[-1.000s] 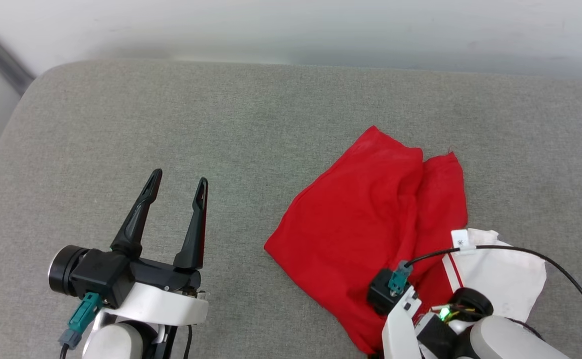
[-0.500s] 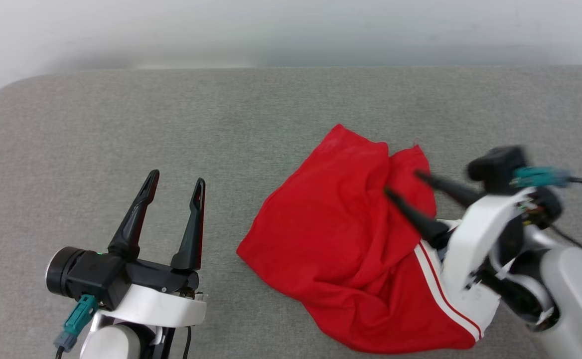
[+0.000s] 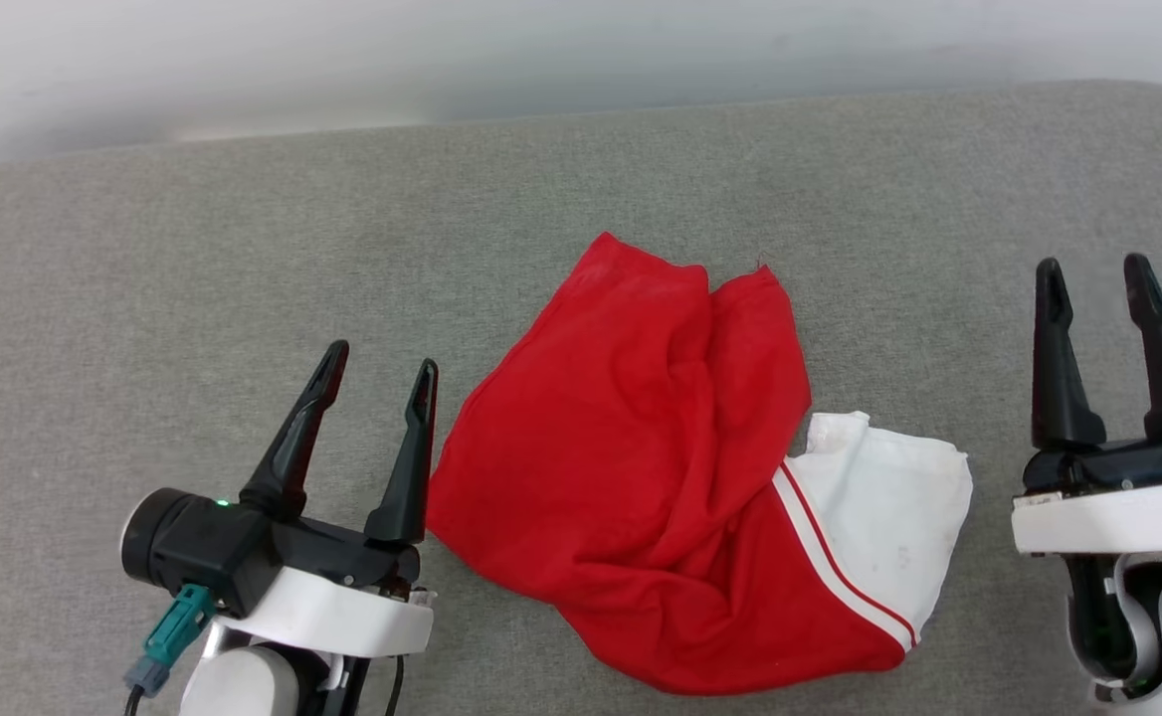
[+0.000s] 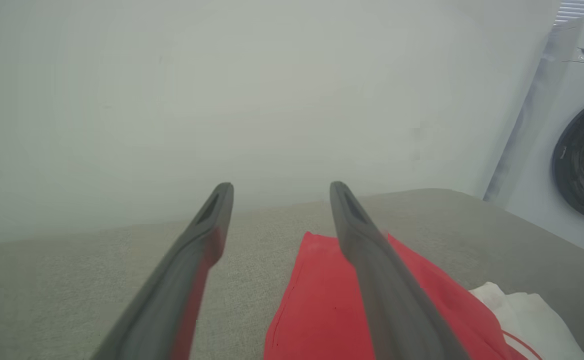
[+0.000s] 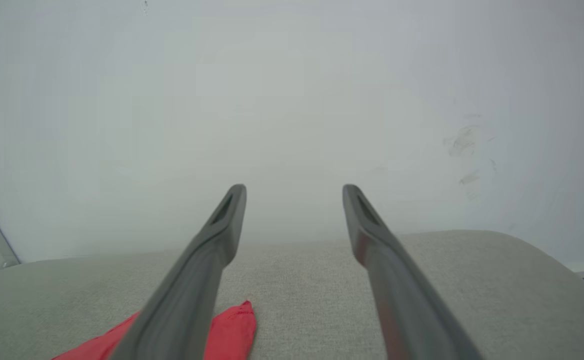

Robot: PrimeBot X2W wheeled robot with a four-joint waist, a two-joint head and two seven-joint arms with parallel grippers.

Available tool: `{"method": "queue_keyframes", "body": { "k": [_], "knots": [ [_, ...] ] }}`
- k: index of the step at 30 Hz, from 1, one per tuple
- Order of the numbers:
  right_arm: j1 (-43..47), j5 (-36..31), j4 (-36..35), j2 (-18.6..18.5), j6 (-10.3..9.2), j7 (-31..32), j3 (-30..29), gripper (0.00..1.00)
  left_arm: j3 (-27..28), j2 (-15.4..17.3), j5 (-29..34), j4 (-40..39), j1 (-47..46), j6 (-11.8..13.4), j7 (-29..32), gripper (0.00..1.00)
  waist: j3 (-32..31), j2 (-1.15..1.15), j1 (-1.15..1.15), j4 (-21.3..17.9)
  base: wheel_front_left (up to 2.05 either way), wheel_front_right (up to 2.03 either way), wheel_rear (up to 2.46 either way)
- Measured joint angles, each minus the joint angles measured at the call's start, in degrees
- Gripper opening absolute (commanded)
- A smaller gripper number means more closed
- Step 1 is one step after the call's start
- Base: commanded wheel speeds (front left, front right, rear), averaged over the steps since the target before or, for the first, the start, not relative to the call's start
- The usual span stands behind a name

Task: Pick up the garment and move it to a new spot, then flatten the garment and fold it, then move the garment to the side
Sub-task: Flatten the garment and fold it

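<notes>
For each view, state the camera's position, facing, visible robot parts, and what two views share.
Head view: atop the robot, looking down at the garment; left end effector and right end effector show.
Left wrist view: along its two fingers toward the wall.
Right wrist view: along its fingers, toward the wall.
Shared: the garment.

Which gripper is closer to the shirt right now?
The left gripper: its inner finger sits beside the shirt's red edge. The right gripper stands apart, bare cushion between it and the white sleeve.
</notes>
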Motion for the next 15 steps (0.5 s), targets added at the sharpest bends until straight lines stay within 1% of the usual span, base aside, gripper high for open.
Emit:
{"method": "queue_keyframes", "body": {
  "k": [2, 5, 7, 8, 11, 15],
  "knots": [
    [0.76, -0.56, -0.05, 1.03, 0.01, -0.94, -0.49, 1.0, -0.65, 0.24, -0.21, 0.33, -0.01, 0.0, 0.01, 1.0, 0.3, 0.0, 0.0, -0.39, 0.0, 0.0, 0.0],
    [1.51, -1.75, 0.19, 1.51, 0.0, -1.47, -0.63, 1.0, -2.64, 1.18, -0.63, 0.93, -0.08, 0.0, 0.01, 1.0, 0.68, 0.0, 0.0, -1.07, 0.0, 0.0, 0.0],
    [1.48, -2.11, 0.15, 1.78, 0.0, -1.72, -0.37, 1.0, -5.65, 1.94, -1.04, 1.56, -0.46, 0.0, 0.05, 1.0, 0.98, 0.0, 0.0, -1.49, 0.0, 0.0, 0.0],
    [1.47, -2.31, 0.13, 2.01, 0.01, -1.86, -0.44, 1.0, -7.71, 2.63, -1.35, 1.9, -0.89, -0.01, 1.16, 1.0, 1.14, 0.0, 0.0, -1.72, 0.0, 0.0, 0.0],
    [1.4, -3.2, 0.15, 2.41, 0.01, -1.99, -1.6, 1.0, -14.58, 3.63, -4.02, 1.25, -3.6, -0.01, 7.99, 1.0, 1.61, 0.0, 0.0, -2.29, 0.0, 0.0, 0.0],
    [1.18, -3.85, 0.18, 3.04, 0.01, -2.1, -2.59, 1.0, -22.49, 4.57, -6.14, -0.2, -9.08, -0.02, 21.12, 1.0, 2.26, 0.0, 0.0, -3.09, 0.0, 0.0, 0.0]
  ]
}}
